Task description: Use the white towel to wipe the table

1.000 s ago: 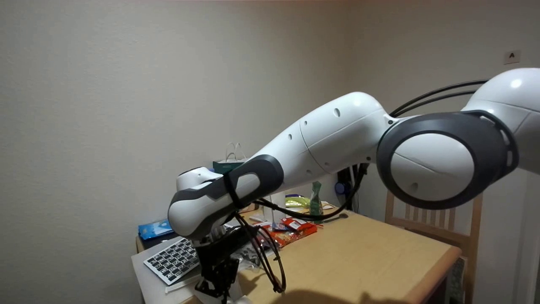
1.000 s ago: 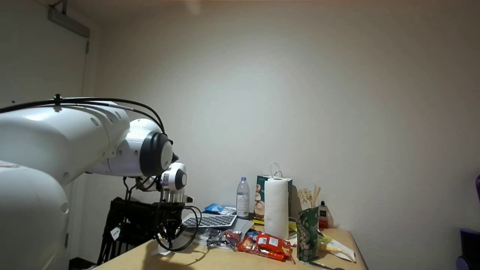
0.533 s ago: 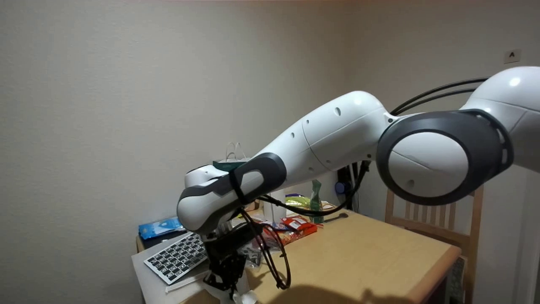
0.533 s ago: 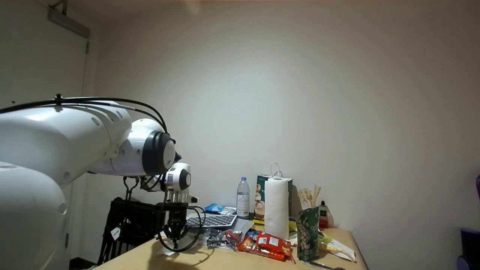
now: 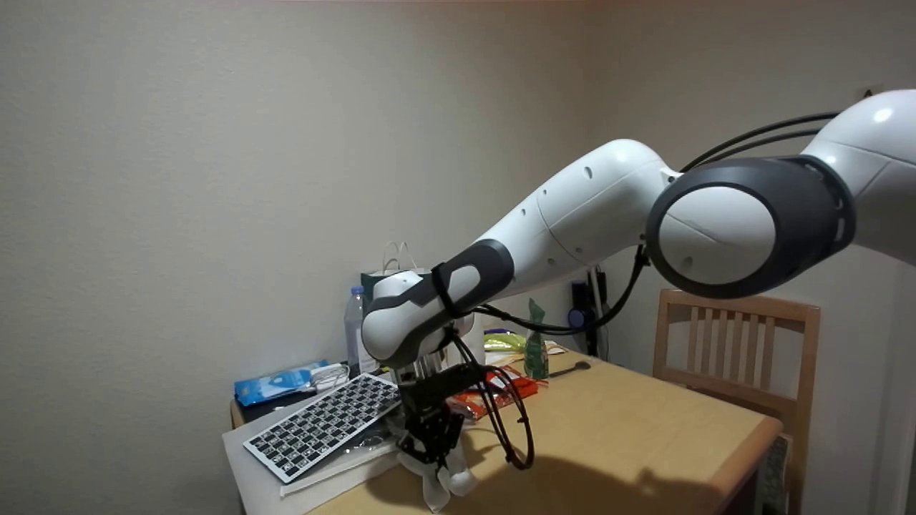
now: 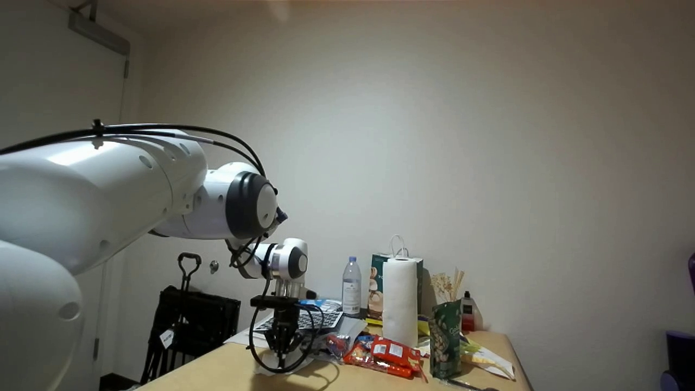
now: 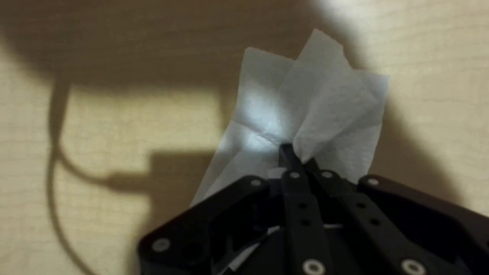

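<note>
White and thin, the towel [image 5: 434, 493] is near a checkered board [image 5: 322, 429] in an exterior view; a wide sweep could bump the board. In an exterior view, red packets [image 6: 383, 355] risk the same. In the wrist view, hard pressing might tear the towel; the hand [image 7: 298, 156], almost closed, pinches its gathered folds over the surface [image 7: 153, 122].

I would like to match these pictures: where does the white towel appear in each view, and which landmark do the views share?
In an exterior view: white towel at the bottom, just left of the middle.
In an exterior view: white towel near the bottom, left of the middle.
Wrist view: white towel across the middle, a little right of centre.
Shared landmark: the gripper, which pinches it.
</note>
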Motion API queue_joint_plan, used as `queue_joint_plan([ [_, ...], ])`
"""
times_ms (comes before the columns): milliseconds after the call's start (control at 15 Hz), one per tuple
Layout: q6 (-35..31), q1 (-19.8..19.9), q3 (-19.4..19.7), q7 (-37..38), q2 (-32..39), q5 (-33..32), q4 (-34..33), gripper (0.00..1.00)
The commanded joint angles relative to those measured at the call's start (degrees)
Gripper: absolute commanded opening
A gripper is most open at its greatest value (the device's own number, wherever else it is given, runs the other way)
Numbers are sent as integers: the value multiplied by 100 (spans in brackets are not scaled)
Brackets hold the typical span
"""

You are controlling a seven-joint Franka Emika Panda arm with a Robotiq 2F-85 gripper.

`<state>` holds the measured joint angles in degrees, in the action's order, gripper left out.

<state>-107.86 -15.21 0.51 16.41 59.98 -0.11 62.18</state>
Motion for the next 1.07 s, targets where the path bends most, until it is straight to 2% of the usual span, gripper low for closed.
queue_joint_plan([
  [0, 24, 22, -50, 36, 23, -53, -42, 2],
  [200, 34, 252, 33, 300, 97, 107, 42, 0],
  [467, -436, 683, 246, 822, -231, 350, 855, 0],
  [533, -455, 791, 243, 950, -261, 444, 877, 0],
  [600, -37, 593, 170, 723, -107, 279, 222, 2],
  [800, -82, 849, 206, 756, -201, 378, 404, 2],
  [1000, -90, 830, 228, 792, -208, 374, 417, 0],
])
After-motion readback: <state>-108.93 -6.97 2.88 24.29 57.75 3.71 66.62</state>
